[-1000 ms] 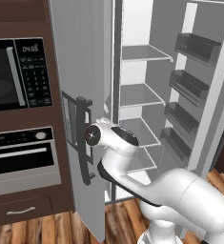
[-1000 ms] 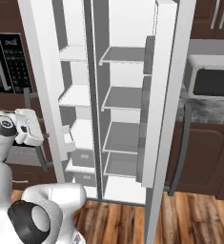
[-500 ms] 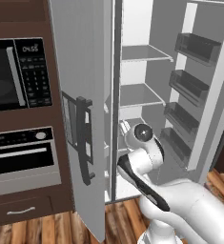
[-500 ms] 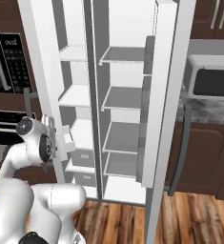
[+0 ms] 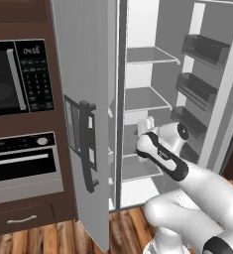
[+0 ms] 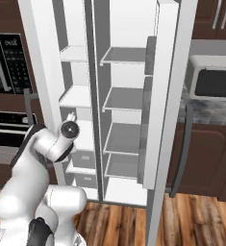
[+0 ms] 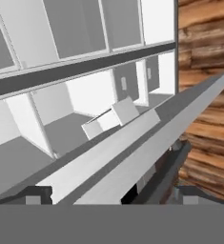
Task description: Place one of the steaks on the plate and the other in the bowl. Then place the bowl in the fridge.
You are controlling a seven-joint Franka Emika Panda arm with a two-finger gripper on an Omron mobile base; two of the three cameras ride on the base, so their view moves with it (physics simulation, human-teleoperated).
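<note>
The fridge stands with both doors swung wide, and its white shelves hold a white box. My gripper is at mid height just in front of the left compartment, between the left door and the shelves. It is open and holds nothing. In the hand view the two fingertips stand far apart, with a door edge and the white box on its shelf beyond them. The steaks, the plate and the bowl are out of view.
A black microwave and an oven are built into the wall left of the fridge. The right door carries dark bins. A counter with an appliance lies to the right, above a wooden floor.
The arm has swung right, from beside the left door's handle to the front of the open compartment. The gripper stayed open and both doors kept their places.
</note>
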